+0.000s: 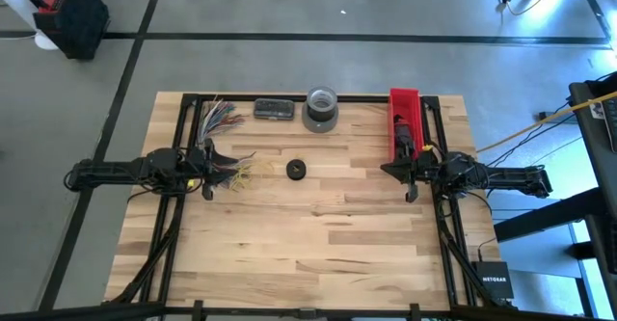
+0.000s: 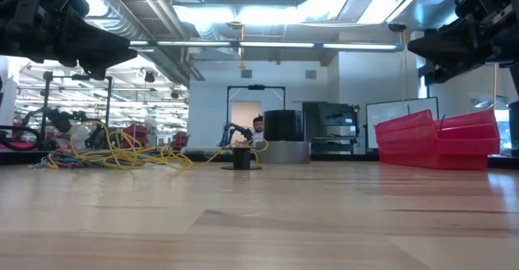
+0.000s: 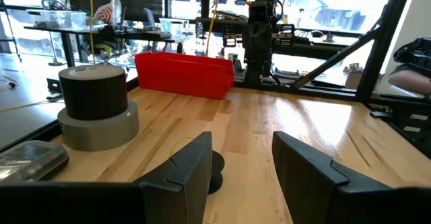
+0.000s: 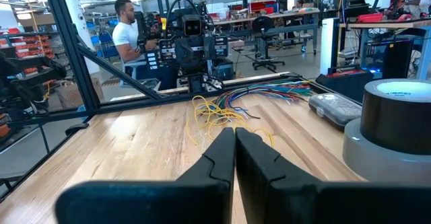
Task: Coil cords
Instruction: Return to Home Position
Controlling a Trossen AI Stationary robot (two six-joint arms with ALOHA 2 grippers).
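Observation:
The cords (image 1: pixel 224 143) are a loose tangle of thin yellow, red, green and blue wires lying on the wooden table at its left side; they also show in the low view (image 2: pixel 113 155) and the right wrist view (image 4: pixel 236 109). My left gripper (image 1: pixel 206 174) hovers open above the table beside the tangle, fingers apart (image 3: pixel 239 173), nothing between them. My right gripper (image 1: pixel 411 178) hovers at the table's right side, shut, fingers together (image 4: pixel 235 157), holding nothing.
A small black disc (image 1: pixel 296 170) lies mid-table. Stacked tape rolls (image 1: pixel 321 109) and a dark flat case (image 1: pixel 274 109) stand at the far edge. A red bin (image 1: pixel 404 120) stands at the far right. A person (image 4: pixel 128 35) sits beyond the table's left side.

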